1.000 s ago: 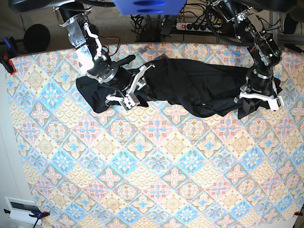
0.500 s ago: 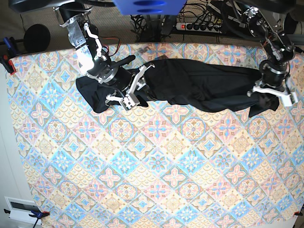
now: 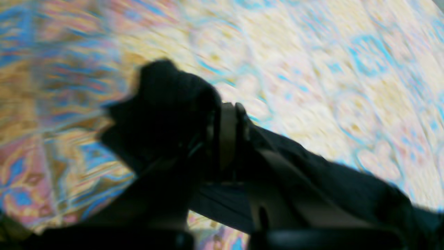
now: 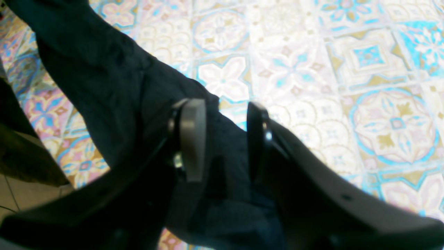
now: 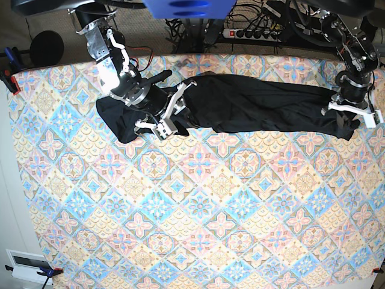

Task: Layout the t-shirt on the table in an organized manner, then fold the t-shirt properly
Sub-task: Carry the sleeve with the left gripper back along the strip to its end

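Observation:
The black t-shirt point(image 5: 252, 105) lies pulled out in a long band across the far part of the patterned table point(image 5: 198, 229). My left gripper point(image 5: 352, 114) is shut on the t-shirt's right end near the table's right edge. Its blurred wrist view shows the left gripper point(image 3: 227, 128) pinching a bunch of t-shirt point(image 3: 166, 104) above the table point(image 3: 312, 52). My right gripper point(image 5: 167, 111) stands on the left part of the shirt. In the right wrist view the right gripper point(image 4: 225, 135) has its jaws apart, with t-shirt point(image 4: 114, 86) fabric under and between them on the table point(image 4: 347, 69).
A power strip point(image 5: 246, 33) and cables lie beyond the table's far edge. Clamps point(image 5: 9, 81) grip the cloth at the left edge. A white box point(image 5: 27, 265) sits off the near left corner.
My left gripper has moved right and slightly back with the shirt's end, drawing the fabric out longer and straighter. The right arm has stayed still.

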Controlling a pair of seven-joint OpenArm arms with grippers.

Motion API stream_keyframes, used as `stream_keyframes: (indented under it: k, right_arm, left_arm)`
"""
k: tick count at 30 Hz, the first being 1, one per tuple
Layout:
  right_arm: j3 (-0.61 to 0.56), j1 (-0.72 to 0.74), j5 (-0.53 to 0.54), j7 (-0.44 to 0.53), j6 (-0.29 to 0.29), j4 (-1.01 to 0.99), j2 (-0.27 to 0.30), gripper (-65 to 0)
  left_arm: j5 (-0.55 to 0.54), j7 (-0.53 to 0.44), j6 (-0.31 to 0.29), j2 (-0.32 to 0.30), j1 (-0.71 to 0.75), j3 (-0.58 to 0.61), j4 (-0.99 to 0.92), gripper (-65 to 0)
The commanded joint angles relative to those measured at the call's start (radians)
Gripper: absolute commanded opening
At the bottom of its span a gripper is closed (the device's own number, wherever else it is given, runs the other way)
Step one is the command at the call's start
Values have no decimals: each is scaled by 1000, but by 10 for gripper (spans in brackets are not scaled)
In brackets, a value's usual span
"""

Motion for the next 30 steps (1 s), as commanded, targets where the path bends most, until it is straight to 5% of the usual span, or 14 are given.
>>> stream_keyframes:
  k: [1,21,30]
  right_arm:
    - [3,10,12,26,5,14,1,-457]
    - [2,10,12,25,5,16,0,-457]
    - [0,10,10,22,5,17,0,-457]
  left_arm:
    - [1,-30,3,-43,-7,-8,16,-650]
    - [93,-41,3,-67,-42,-8,-244,-642]
    - [83,-28,3,-69,-52,-7,-259,-430]
